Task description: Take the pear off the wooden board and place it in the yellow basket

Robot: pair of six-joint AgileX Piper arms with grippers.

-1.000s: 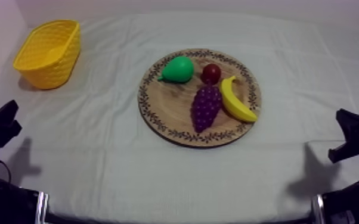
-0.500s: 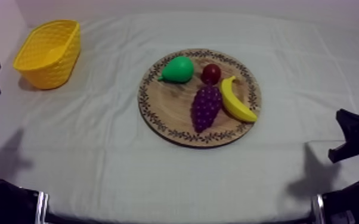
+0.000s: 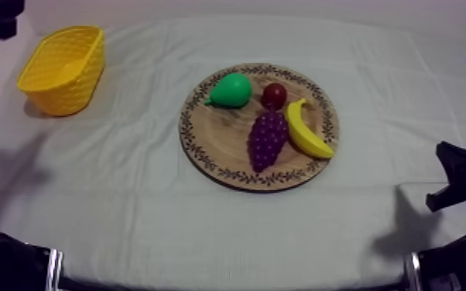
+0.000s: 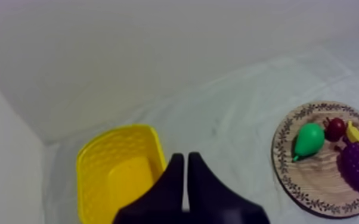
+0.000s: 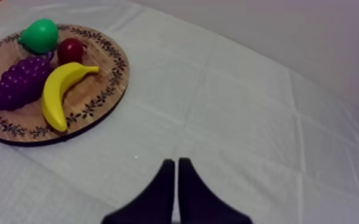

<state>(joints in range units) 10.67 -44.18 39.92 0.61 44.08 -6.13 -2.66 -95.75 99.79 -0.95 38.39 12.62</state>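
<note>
pear on board, not yet picked. left hand near basket, right hand parked, both closed and empty. next: left hand opens, reaches for pear.

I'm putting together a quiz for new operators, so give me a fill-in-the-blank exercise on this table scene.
The round wooden board with a patterned rim carries ____ toy fruits, among them the green toy pear.
The yellow basket is ____ inside.
The left gripper, near the basket, has its two black fingers ____.
Missing words: four; empty; shut.
</note>
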